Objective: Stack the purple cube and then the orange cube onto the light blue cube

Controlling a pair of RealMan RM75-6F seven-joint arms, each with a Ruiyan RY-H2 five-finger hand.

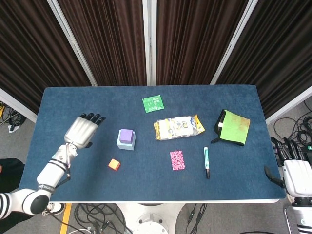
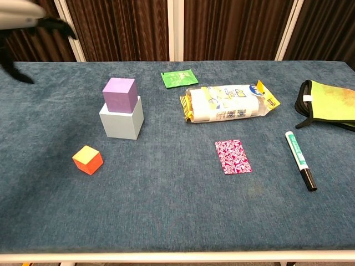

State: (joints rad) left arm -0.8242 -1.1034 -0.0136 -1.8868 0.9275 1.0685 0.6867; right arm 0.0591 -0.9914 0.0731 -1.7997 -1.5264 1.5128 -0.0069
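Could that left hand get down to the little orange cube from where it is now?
Probably yes. The left hand hangs open over the table just beyond the orange cube, with only bare blue cloth between them. The purple cube stacked on the light blue cube stands off to the side, out of the path.

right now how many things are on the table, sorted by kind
cubes: 3, purple cube on light blue cube, orange cube apart
packets: 3, green sachet, snack bag, pink patterned packet
marker: 1
green pouch: 1
total: 8
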